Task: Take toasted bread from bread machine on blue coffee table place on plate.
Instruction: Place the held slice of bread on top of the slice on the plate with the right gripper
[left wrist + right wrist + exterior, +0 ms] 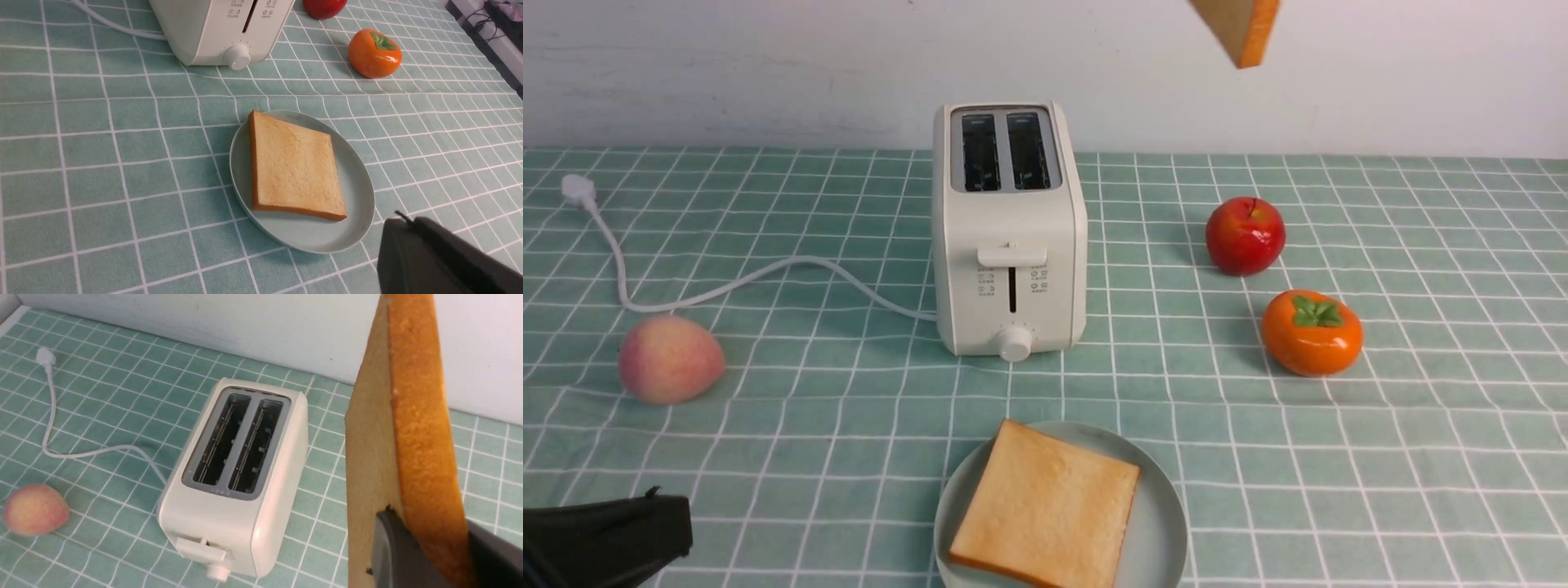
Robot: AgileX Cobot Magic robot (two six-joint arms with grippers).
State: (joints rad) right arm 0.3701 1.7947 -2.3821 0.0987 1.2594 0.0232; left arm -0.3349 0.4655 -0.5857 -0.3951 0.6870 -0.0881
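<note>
While your right hand (435, 551) grasps a slice of toasted bread (412, 416) by its upper edge, holding it upright high above the surface (768, 457) and to the right of the bread machine (1009, 245), the other slice (1045, 506) lies flat on the plate (1164, 531), near the machine's front. Your left hand (605, 543) sits clenched, low at the near left. You also have a peach (670, 359) left of the machine, and an apple (1245, 235) and a persimmon (1312, 332) to its right.
</note>
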